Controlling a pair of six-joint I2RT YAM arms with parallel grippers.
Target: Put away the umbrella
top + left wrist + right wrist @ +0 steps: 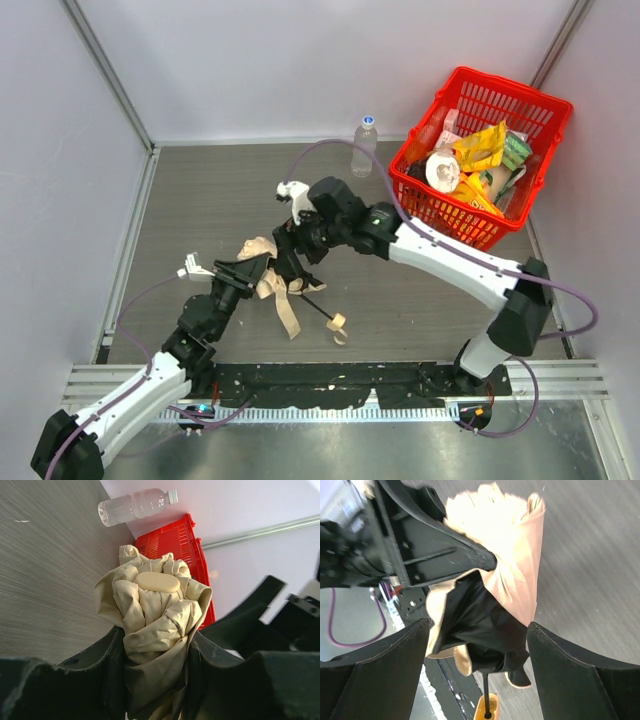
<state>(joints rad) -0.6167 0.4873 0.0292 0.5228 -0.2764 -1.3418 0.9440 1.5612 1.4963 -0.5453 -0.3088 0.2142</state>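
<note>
Your left gripper (155, 645) is clamped on the umbrella (150, 610) at its bunched canopy near the cap end, I'd say to keep the folds gathered. It is held up above mid-surface (200, 200). Right gripper (478, 627) is spread wide, straddling the loose skirt lower down with no contact, which looks staged to squeeze the fabric in. Shaft (318, 308) and handle (338, 322) point toward the near edge, strap (287, 315) hanging loose. Red basket (540, 110) is well apart, far right
</note>
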